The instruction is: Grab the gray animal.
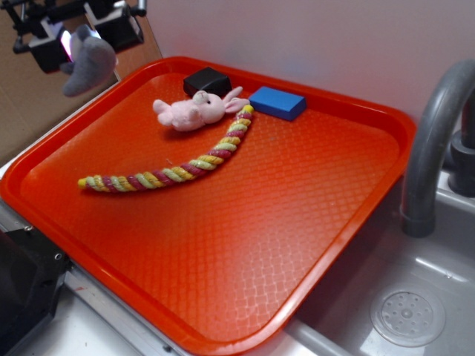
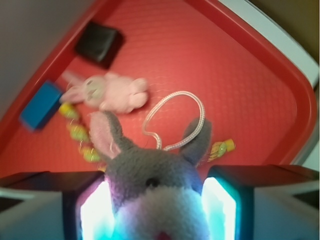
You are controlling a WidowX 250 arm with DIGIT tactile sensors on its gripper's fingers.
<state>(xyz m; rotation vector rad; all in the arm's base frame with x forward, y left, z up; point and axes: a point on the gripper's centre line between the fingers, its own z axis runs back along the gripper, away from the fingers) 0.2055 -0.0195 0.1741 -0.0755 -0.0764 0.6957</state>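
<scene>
The gray animal (image 1: 87, 63) hangs in the air above the tray's far left corner, pinched by my gripper (image 1: 78, 41). In the wrist view the gray animal (image 2: 152, 192) fills the space between the two glowing pads; its gray ears, dark eye and whitish muzzle face the camera, and a silver cord loop sticks up from its head. My gripper (image 2: 156, 212) is shut on it, with both pads pressed against the plush's sides.
On the orange tray (image 1: 245, 222) lie a pink bunny plush (image 1: 194, 110), a yellow-pink braided rope (image 1: 174, 167), a blue block (image 1: 277, 102) and a black block (image 1: 206, 80). A gray faucet (image 1: 434, 141) and sink (image 1: 408, 311) sit at the right.
</scene>
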